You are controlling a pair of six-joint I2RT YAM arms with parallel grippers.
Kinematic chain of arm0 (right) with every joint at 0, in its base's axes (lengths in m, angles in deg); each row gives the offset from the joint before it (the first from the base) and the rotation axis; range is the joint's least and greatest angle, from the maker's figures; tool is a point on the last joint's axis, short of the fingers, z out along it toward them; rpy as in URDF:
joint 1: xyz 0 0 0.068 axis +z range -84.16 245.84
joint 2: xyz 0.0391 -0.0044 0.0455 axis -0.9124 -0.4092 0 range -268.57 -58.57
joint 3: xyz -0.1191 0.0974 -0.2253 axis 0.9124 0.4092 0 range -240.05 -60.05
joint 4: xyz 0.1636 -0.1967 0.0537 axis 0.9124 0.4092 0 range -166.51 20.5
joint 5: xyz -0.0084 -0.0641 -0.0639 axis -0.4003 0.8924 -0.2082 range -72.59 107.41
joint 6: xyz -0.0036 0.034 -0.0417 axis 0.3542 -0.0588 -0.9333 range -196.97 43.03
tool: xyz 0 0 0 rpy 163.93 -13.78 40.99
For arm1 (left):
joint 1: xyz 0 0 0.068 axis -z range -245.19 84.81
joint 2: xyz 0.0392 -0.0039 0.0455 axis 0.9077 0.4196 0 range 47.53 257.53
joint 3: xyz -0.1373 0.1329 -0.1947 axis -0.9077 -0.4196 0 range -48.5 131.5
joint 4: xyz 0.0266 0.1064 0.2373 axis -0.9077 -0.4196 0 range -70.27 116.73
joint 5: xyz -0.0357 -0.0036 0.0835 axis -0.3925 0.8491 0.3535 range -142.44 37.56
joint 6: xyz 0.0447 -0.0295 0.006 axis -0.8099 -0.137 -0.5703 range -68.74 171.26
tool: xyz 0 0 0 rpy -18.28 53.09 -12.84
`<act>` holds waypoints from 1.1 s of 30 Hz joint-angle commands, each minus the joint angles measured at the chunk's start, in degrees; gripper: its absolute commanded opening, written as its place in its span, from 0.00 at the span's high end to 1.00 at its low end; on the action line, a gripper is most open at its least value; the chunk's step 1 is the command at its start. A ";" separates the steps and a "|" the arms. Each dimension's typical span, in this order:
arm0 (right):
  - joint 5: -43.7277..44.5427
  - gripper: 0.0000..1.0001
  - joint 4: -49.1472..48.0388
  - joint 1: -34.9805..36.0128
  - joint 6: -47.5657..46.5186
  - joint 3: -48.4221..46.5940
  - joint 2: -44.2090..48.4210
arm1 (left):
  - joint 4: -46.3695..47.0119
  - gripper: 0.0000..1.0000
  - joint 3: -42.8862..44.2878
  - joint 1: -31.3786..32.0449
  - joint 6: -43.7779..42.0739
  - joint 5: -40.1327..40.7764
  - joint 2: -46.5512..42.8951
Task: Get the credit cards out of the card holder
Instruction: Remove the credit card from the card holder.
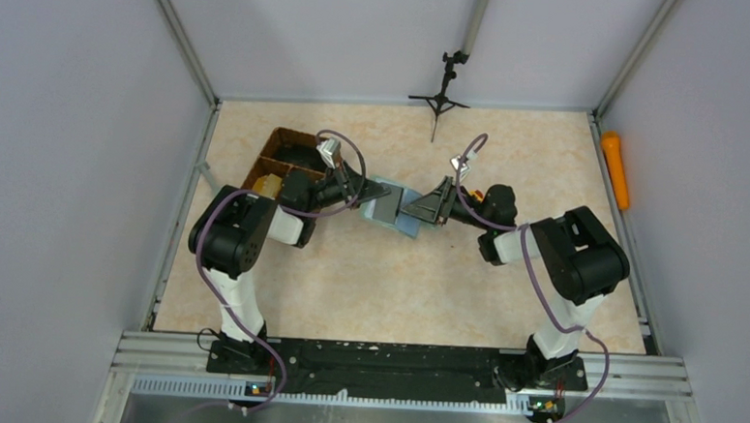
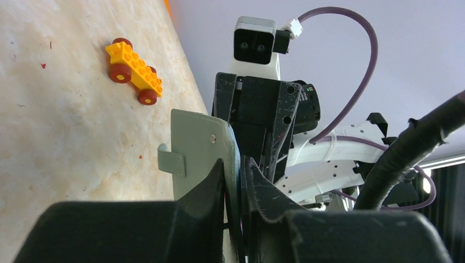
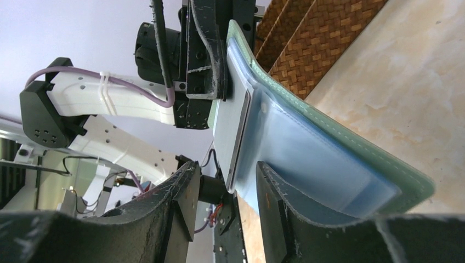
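The card holder is held open above the table's middle; it is grey-green outside and blue-grey inside. My left gripper is shut on its left edge, the fingertips pinching the cover. A thin pale card sticks out of an inner pocket, and it looks dark in the top view. My right gripper is open, with the card's free end between its fingers; I see no contact. In the top view the right gripper is at the holder's right side.
A brown wicker tray stands at the back left behind the left arm, also in the right wrist view. A yellow toy car lies on the table. A small tripod stands at the back. An orange object lies by the right wall.
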 commanded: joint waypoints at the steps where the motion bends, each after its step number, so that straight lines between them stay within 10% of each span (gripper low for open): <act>1: -0.54 0.58 -0.42 1.38 -1.95 -2.03 -0.16 | 4.42 0.91 0.02 1.51 -0.53 1.04 -0.49; 19: 0.98 1.00 2.42 -0.02 -2.80 -1.26 0.92 | 2.42 0.57 -0.32 1.40 -2.18 1.25 -2.03; 27: 0.99 1.00 2.26 -1.34 -2.36 -0.66 0.95 | 2.08 0.58 -0.87 -0.01 -2.27 0.66 -2.54; 33: 1.16 1.00 3.46 -2.09 -2.98 -0.44 1.56 | 1.57 0.79 -0.70 -0.47 -2.46 0.13 -2.10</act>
